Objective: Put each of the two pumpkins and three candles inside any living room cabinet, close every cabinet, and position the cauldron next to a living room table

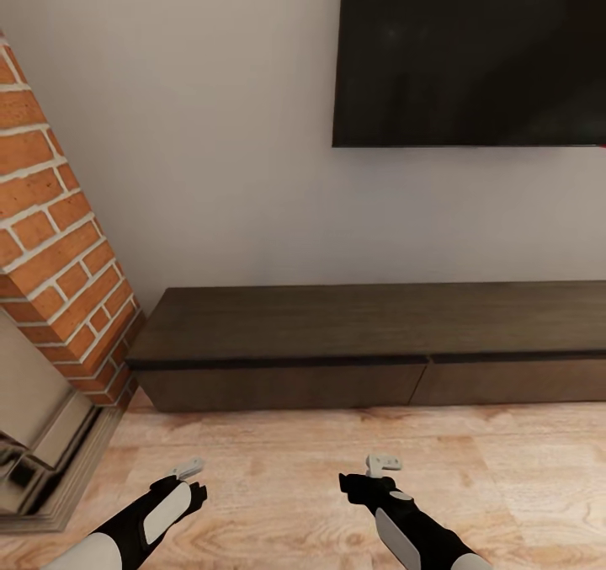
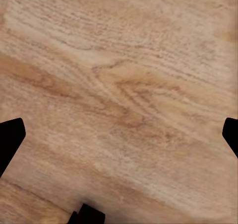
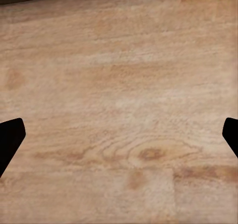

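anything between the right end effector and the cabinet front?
Nothing: the head view shows just bare wood floor between the right end effector and the cabinet.

The cabinet stands against the wall under the television, the fireplace to its left.

Even, soft, shadeless simulator light, pale wall evenly bright, faint shadow under the cabinet top's lip, dark screen without glare, glossy reflections on the fireplace metal, wrist views' floor grain slightly soft, blurred
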